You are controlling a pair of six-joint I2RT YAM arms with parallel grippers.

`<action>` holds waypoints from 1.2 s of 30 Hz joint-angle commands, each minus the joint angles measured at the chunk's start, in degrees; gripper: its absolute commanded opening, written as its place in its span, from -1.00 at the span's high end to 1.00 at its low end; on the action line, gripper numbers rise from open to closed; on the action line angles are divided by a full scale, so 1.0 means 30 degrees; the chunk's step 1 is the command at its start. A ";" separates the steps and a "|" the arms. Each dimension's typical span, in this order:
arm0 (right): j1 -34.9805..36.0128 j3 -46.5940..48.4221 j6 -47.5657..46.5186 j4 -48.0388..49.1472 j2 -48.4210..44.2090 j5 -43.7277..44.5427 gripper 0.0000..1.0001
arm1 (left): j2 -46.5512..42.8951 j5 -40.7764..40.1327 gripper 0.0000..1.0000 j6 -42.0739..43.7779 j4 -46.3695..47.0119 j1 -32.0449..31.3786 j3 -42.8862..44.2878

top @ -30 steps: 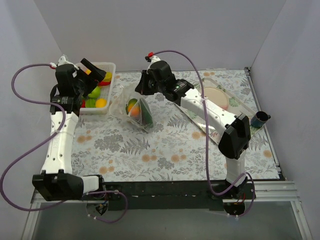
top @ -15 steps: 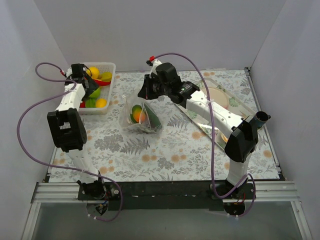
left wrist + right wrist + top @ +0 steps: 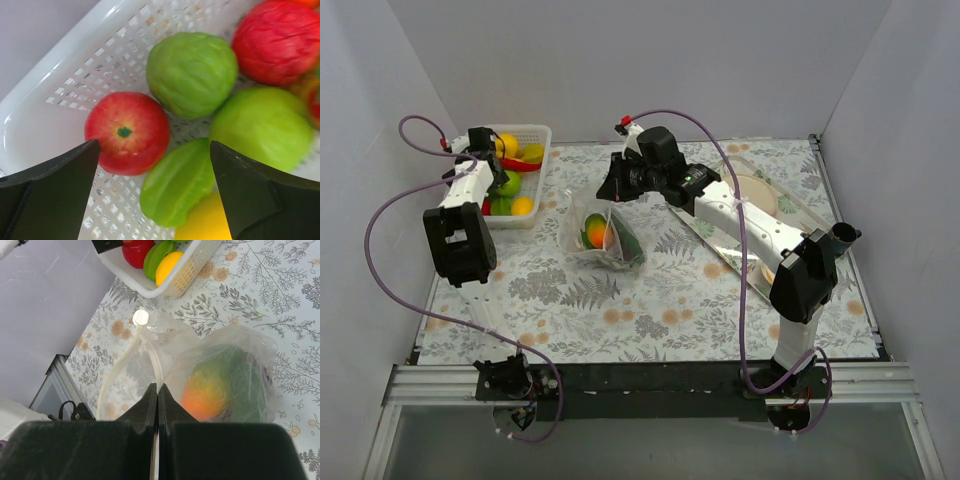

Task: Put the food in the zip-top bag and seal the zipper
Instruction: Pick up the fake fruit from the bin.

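The zip-top bag (image 3: 602, 232) lies on the floral table with an orange fruit (image 3: 205, 396) and green pieces inside it. My right gripper (image 3: 612, 192) is shut on the zipper strip (image 3: 150, 360) at the bag's mouth and holds that edge up, so the mouth stands open (image 3: 158, 387). My left gripper (image 3: 498, 165) is open, low over the white slotted basket (image 3: 535, 132). In the left wrist view its fingers straddle a ridged green piece (image 3: 175, 185), with a red apple (image 3: 127, 132), green fruits (image 3: 192, 72) and a yellow piece (image 3: 205, 225) around it (image 3: 154, 150).
A shiny tray with a beige plate (image 3: 757, 195) lies at the back right. A dark cup (image 3: 840, 238) stands near the right edge. The basket (image 3: 165, 285) sits just beyond the bag's mouth, at the back left by the wall.
My left arm has swung its gripper forward and down into the basket. My right gripper has shifted slightly right, keeping hold of the bag's mouth.
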 commanded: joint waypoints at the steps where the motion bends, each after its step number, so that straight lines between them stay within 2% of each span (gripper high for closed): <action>1: -0.0211 0.0261 0.0024 0.1265 0.0110 -0.0959 0.97 | 0.1088 -0.1682 -0.86 0.0130 -0.1313 0.0225 0.0811; 10: -0.0768 -0.0148 0.0258 0.1616 0.0228 -0.1458 0.97 | 0.2499 -0.1419 -0.87 -0.0338 -0.1930 0.0313 0.0872; 15: -0.0856 -0.0266 0.0492 0.1792 0.0315 -0.1662 0.97 | 0.2382 -0.1186 -0.78 -0.0661 -0.1696 0.0489 -0.0095; 17: -0.0856 -0.0324 0.0581 0.1880 0.0345 -0.1751 0.97 | 0.2324 -0.1185 -0.69 -0.0749 -0.1696 0.0518 -0.0271; 22: -0.0856 -0.0383 0.0669 0.1851 0.0433 -0.1693 0.97 | 0.1534 -0.1010 -0.16 -0.0661 -0.1403 0.0518 0.0019; 24: -0.0856 -0.0325 0.0698 0.1822 0.0491 -0.1722 0.97 | 0.1154 -0.0746 -0.12 -0.0487 -0.1403 0.0518 0.0313; 26: -0.0856 -0.0266 0.0785 0.1793 0.0521 -0.1751 0.97 | 0.0948 -0.0658 0.06 -0.0427 -0.1549 0.0518 0.0868; 31: -0.0827 -0.0120 0.0728 0.1676 0.0521 -0.1517 0.97 | 0.0624 -0.0482 0.30 -0.0310 -0.2687 0.0489 0.2303; 36: -0.0856 0.0085 0.0727 0.1354 0.0550 -0.1283 0.97 | -0.0049 -0.0277 0.31 -0.0106 -0.2780 0.0489 0.2513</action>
